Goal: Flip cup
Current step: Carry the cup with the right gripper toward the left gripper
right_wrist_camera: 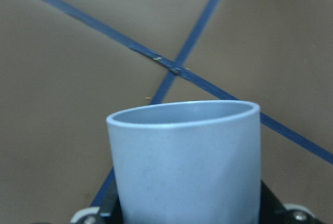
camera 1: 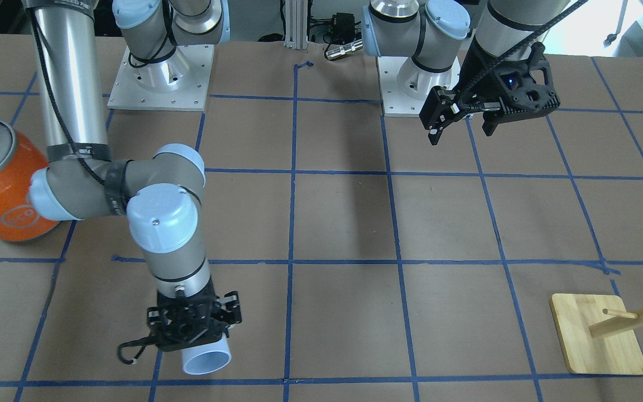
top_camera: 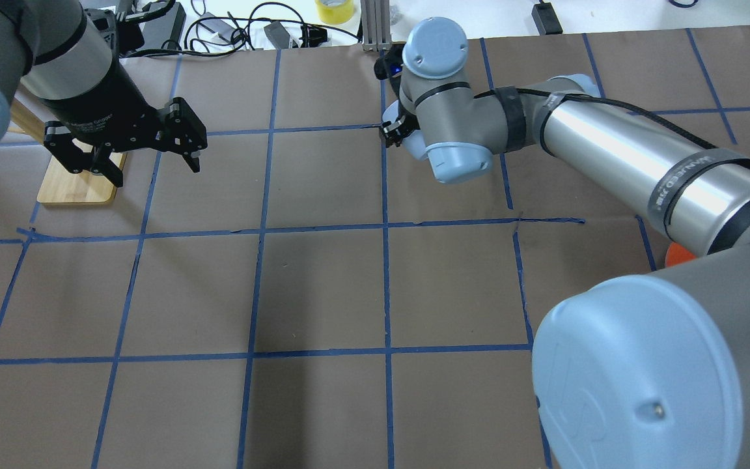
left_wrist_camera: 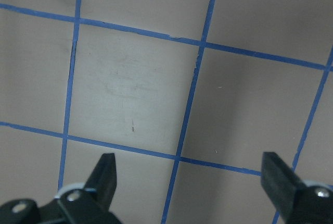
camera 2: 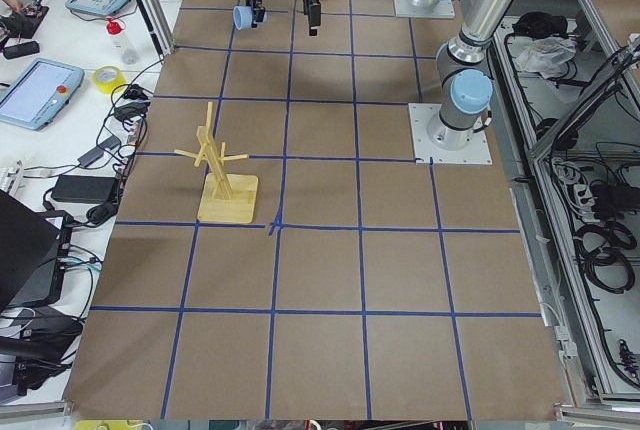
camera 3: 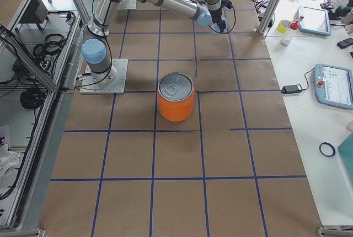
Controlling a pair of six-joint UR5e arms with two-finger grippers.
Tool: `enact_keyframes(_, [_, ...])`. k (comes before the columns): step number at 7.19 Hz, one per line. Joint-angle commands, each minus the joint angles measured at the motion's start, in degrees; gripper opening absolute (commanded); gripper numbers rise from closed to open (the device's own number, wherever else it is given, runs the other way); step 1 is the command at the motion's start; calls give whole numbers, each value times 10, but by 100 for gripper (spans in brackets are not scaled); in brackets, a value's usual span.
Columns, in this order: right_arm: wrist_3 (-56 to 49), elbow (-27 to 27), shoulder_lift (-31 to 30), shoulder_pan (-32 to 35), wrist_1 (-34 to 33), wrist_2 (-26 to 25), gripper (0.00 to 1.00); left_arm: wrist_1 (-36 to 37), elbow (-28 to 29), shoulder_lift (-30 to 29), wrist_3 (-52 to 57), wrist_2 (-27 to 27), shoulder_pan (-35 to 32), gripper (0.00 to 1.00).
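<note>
Brown gridded table [camera 1: 344,223] under the far-stretched right arm [camera 1: 171,223], right fingers [right_wrist_camera: 269,203] pinching the sideways cup [camera 1: 207,360]; left fingers [left_wrist_camera: 106,174] spread.

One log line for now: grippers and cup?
right gripper: shut on cup | cup: on its side | left gripper: open, empty | flip: unfinished
</note>
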Motion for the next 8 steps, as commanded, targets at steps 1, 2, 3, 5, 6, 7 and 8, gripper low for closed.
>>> enact_keyframes(1, [-192, 7, 3, 38, -25, 0, 0, 0, 0, 0, 0, 1, 0, 100])
enact_keyframes(2, [-283, 9, 5, 63, -26, -2, 0, 0, 0, 0, 0, 1, 0, 100])
enact_keyframes(3, [-337, 13, 8, 82, -27, -21, 0, 0, 0, 0, 1, 1, 0, 100])
enact_keyframes(5, [-454, 15, 14, 119, -33, -24, 1, 0, 0, 0, 1, 1, 0, 100])
enact_keyframes(6, [-467, 15, 19, 119, -33, -19, 1, 0, -1, 0, 1, 1, 0, 100])
enact_keyframes(7, [-474, 19, 22, 125, -33, -17, 1, 0, -1, 0, 1, 1, 1, 100])
enact_keyframes(8, [-475, 30, 24, 131, -33, -17, 2, 0, -1, 0, 1, 1, 1, 100])
